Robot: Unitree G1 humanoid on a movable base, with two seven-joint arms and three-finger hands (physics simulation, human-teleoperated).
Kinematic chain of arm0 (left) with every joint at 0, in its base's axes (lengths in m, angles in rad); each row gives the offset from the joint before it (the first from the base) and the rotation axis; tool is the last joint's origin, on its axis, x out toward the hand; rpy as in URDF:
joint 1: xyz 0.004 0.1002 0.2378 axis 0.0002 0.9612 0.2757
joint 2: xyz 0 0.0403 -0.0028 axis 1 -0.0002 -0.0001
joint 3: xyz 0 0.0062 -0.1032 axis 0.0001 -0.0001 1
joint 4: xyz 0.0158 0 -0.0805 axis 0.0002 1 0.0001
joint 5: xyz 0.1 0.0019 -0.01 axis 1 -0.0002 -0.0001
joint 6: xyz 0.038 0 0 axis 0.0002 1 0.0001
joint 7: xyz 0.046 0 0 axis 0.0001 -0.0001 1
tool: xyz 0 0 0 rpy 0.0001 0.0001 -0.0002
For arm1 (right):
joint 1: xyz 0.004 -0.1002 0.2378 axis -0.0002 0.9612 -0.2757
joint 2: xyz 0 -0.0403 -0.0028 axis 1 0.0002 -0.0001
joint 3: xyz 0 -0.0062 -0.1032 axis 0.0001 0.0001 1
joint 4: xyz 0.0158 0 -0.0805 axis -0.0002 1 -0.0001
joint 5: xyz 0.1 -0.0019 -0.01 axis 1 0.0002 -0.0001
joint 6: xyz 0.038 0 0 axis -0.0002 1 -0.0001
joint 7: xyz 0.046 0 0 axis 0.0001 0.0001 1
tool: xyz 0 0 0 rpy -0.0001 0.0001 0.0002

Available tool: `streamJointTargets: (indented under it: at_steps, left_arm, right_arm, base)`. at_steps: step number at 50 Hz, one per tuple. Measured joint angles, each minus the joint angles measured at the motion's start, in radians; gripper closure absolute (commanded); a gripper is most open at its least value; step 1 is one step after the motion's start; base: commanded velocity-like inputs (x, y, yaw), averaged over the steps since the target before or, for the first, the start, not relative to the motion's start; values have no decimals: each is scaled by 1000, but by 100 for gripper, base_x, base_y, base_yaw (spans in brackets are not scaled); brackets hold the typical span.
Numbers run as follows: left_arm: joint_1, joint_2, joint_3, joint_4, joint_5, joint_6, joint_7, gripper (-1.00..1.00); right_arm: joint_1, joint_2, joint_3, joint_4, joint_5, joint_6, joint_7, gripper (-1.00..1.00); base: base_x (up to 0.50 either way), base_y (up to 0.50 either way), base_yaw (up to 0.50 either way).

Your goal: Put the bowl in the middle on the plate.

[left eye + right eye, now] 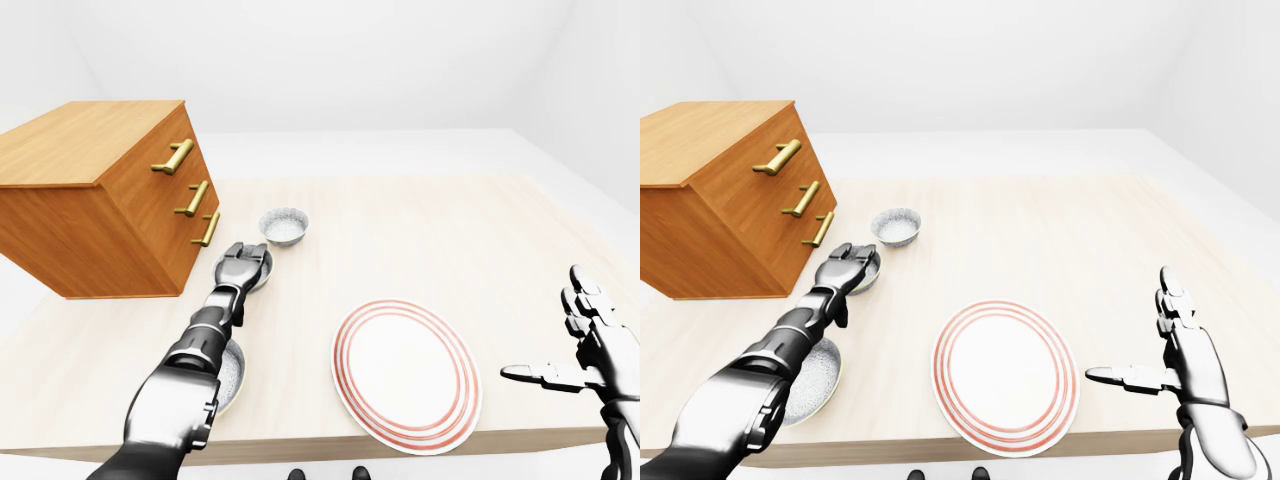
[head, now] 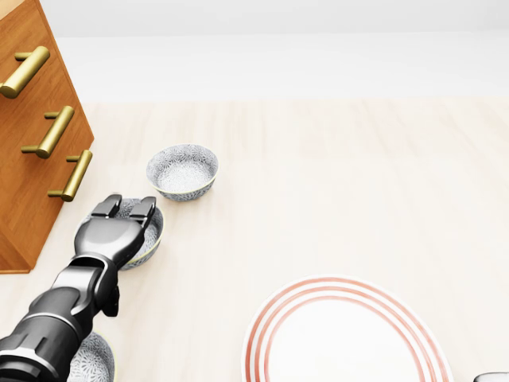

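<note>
Three patterned grey bowls stand in a line on the light wooden table. The far bowl (image 2: 182,170) is in plain sight, and the near bowl (image 2: 94,360) peeks out under my left forearm. The middle bowl (image 2: 153,232) lies mostly under my left hand (image 2: 125,206), whose fingers stretch flat over its rim, open, not closed round it. The white plate with red rings (image 2: 346,334) lies at the bottom right of the head view. My right hand (image 1: 1152,345) hovers open to the right of the plate, palm turned inward, holding nothing.
A wooden dresser with brass handles (image 2: 32,143) stands on the table just left of the bowls. The table's near edge (image 1: 1040,440) runs just below the plate in the right-eye view.
</note>
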Motion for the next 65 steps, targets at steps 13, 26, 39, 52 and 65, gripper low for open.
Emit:
streamJointTargets:
  at_steps: [13,26,39,52,65]
  left_arm:
    - [-5,-1,7,-6,21,0,10,100]
    - [-5,0,10,-11,5,0,9,100]
    - [-10,1,8,-12,-9,0,-6,100]
    - [2,3,9,-30,-23,0,-10,100]
    - [23,6,4,-60,-25,0,-9,100]
  right_arm:
    - [3,4,-3,-13,0,0,5,-100]
    - [4,7,-7,-23,2,0,11,-100]
    - [2,5,-4,-12,1,0,11,-100]
    - [2,2,2,-3,-4,0,9,-100]
    - [0,0,8,6,-6,0,8,-100]
  base:
    - [0,0,0]
    - [0,0,0]
    - [0,0,0]
    - [0,0,0]
    - [0,0,0]
